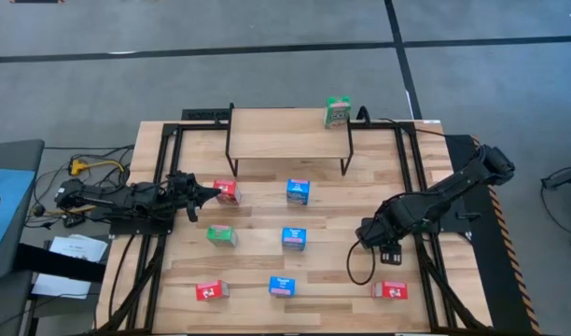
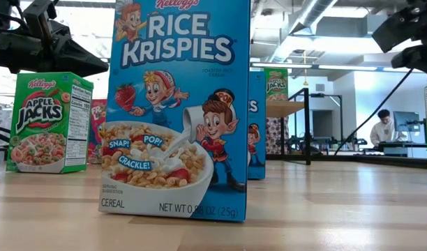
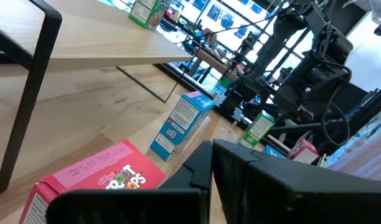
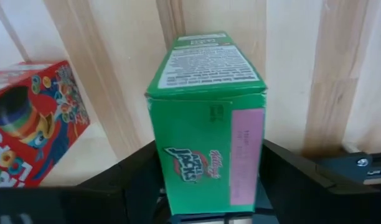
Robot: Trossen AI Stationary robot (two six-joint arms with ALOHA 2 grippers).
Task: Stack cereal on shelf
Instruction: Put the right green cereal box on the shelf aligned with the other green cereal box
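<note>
So, shelf (image 1: 290, 133): it stands at the far middle of the table (image 1: 425, 168), light wood top on thin black legs.
Green box on the shelf (image 1: 338, 112): upright on the top, at the shelf's right end.
Left gripper (image 1: 207, 194): well above the table, just off the shelf's left front leg, fingers pressed together with nothing between them. Its tip is higher than the nearest red box (image 1: 228, 191); they do not touch.
Right gripper (image 1: 390, 250): well out from the shelf's right front leg, pointing down at the table.
Right jaws: still closing, one dark finger (image 4: 125, 186) on each side of the green box (image 4: 209, 124), so the box is between them but not clamped yet. It is still on the table.
Right-hand red box (image 1: 390, 290): just beyond that gripper, farther from the shelf.
Upper blue box (image 1: 298, 191): a little in front of the shelf's middle.
Loose green box (image 1: 222, 235): farther out from the shelf, below its left end.
Middle blue box (image 1: 294, 238): beside that green one, in line with the shelf's middle.
Last row, farthest from the shelf: left-hand red box (image 1: 211, 291) and the front blue box (image 1: 282, 286), near each other but apart.
</note>
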